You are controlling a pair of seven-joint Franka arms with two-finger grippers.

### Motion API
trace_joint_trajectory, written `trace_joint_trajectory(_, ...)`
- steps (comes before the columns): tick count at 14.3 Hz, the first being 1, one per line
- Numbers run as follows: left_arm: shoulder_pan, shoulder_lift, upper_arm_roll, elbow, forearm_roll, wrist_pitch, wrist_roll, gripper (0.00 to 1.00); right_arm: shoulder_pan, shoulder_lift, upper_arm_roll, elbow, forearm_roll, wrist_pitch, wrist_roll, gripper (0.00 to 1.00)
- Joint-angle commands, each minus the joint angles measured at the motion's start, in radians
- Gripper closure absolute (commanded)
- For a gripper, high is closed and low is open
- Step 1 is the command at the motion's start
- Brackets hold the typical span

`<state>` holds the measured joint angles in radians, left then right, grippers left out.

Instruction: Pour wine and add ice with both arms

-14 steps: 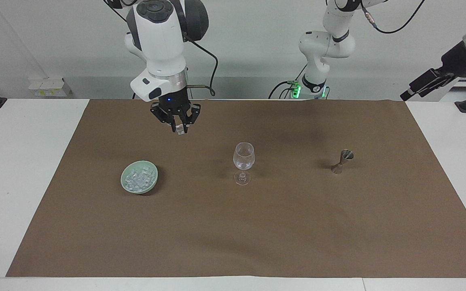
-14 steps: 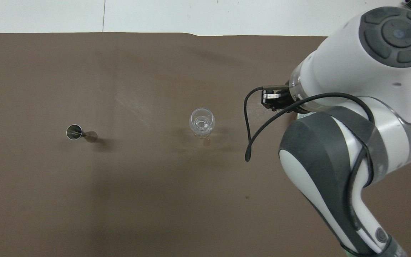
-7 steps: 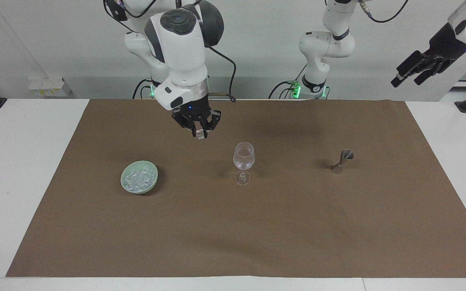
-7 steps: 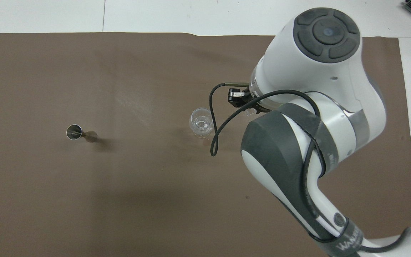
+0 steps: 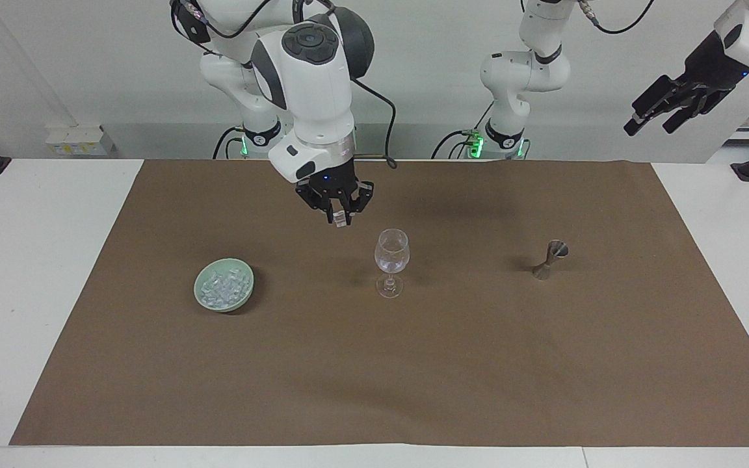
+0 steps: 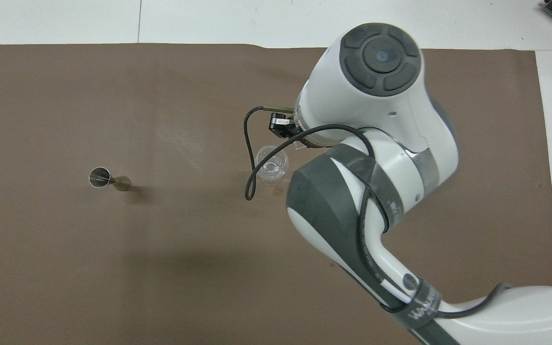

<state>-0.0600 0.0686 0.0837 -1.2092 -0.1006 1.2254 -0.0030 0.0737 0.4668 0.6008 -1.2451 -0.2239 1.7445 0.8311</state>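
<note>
I hold one ice cube (image 5: 342, 221) pinched in the right gripper (image 5: 341, 220), not yet over the glass (image 5: 391, 260). Remaining ice (image 5: 223, 288) sits in the bowl (image 5: 202, 299). Left gripper (image 5: 654, 116) waits, fingers spread. Pouring from the jigger (image 5: 549, 259) appears outstanding.

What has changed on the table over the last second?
The right tool, shut on one ice cube, has travelled from above the bowl's side of the mat toward the wine glass, and is not yet over it. The left tool, open, hung nearly still off the table's end. Bowl, glass and jigger stayed put.
</note>
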Motion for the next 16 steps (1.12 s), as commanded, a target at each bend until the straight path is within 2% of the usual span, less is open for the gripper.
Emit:
trace_joint_trajectory(1, 0.034, -0.072, -0.077, -0.12, 0.061, 0.078, 0.028, 0.0, 0.006, 0.049, 0.043, 0.036, -0.046, 0.017, 0.059, 1.0)
trace_joint_trajectory(8, 0.035, -0.093, -0.081, -0.262, 0.055, 0.252, 0.026, 0.0, 0.038, 0.085, 0.051, 0.024, -0.104, 0.047, 0.094, 1.0)
trace_joint_trajectory(16, 0.037, -0.085, -0.078, -0.273, 0.067, 0.278, 0.028, 0.0, 0.041, 0.089, 0.059, -0.016, -0.13, 0.059, 0.099, 1.0)
